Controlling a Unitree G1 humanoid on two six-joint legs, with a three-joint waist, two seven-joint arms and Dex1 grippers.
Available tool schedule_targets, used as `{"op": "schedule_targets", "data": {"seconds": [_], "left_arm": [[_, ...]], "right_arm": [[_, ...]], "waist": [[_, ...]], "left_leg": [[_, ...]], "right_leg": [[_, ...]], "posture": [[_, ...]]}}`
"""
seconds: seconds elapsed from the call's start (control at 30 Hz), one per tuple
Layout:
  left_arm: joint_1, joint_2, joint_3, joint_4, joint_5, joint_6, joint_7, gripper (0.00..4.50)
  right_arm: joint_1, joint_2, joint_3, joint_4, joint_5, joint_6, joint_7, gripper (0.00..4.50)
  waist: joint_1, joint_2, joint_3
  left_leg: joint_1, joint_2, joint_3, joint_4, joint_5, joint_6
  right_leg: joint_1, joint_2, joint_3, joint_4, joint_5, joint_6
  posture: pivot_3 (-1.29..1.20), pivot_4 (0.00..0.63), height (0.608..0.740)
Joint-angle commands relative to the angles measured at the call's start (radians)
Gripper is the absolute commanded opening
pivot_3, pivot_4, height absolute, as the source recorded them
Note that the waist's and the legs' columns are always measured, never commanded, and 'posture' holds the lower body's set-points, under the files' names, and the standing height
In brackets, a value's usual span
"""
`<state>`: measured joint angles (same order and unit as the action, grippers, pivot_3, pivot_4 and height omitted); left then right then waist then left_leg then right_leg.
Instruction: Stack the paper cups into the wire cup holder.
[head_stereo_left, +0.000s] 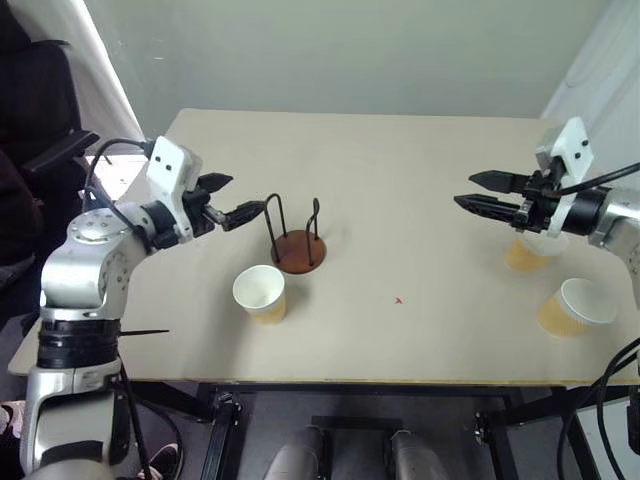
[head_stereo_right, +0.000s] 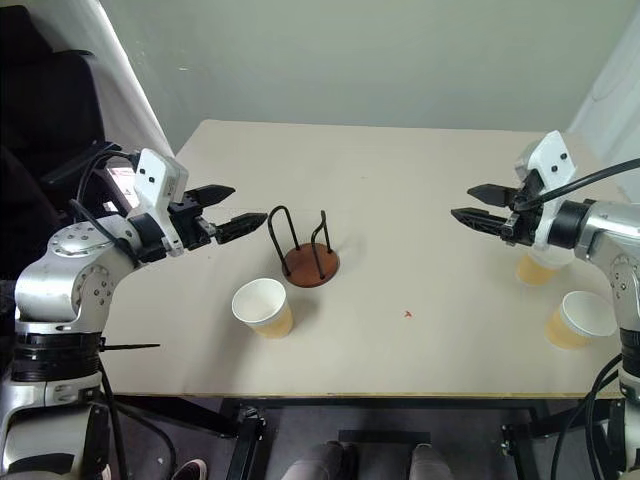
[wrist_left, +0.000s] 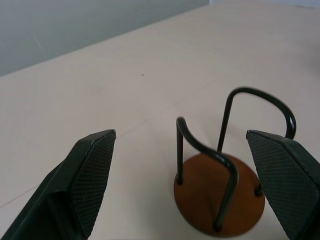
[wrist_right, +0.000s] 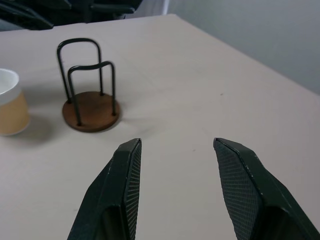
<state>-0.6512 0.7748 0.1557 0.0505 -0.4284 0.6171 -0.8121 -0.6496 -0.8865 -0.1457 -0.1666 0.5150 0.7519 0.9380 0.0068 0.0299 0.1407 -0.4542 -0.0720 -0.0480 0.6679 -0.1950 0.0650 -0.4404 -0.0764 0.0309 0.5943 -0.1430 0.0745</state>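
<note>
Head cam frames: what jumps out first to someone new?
Two black claws hang open above a beige table, the left claw near the left side, the right claw facing it from the right. Between them, left of centre, stands the empty wire cup holder, with one paper cup upright just in front of it. Two more cups sit near the right edge, one partly hidden under the right claw.
</note>
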Motion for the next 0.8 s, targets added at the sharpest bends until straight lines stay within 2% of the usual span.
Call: {"op": "schedule_targets", "data": {"seconds": [0.03, 0.43, 0.8], "left_arm": [[-0.010, 0.025, 0.009, -0.002, 0.003, -0.005, -0.019, 4.50], [0.025, 0.013, -0.005, 0.071, 0.022, 0.009, -0.025, 4.50], [-0.043, -0.051, -0.066, 0.146, 0.076, -0.027, -0.018, 4.50]], "right_arm": [[-0.013, -0.014, -0.045, -0.042, 0.027, 0.009, -0.015, 2.27], [-0.030, -0.011, -0.056, -0.081, 0.095, 0.111, -0.066, 2.27], [-0.016, -0.007, -0.055, -0.097, 0.102, 0.096, -0.089, 2.27]], "waist": [[0.000, 0.000, 0.000], [0.001, 0.000, 0.000], [0.004, 0.000, 0.000]], "left_leg": [[0.000, 0.000, 0.000, 0.000, 0.000, 0.000], [0.000, 0.000, 0.000, 0.000, 0.000, 0.000], [0.000, 0.000, 0.000, 0.000, 0.000, 0.000]], "right_leg": [[0.000, 0.000, 0.000, 0.000, 0.000, 0.000], [0.000, 0.000, 0.000, 0.000, 0.000, 0.000], [0.000, 0.000, 0.000, 0.001, 0.000, 0.000]], "posture": [[0.00, 0.150, 0.740], [0.00, 0.150, 0.740], [0.00, 0.150, 0.740]]}}
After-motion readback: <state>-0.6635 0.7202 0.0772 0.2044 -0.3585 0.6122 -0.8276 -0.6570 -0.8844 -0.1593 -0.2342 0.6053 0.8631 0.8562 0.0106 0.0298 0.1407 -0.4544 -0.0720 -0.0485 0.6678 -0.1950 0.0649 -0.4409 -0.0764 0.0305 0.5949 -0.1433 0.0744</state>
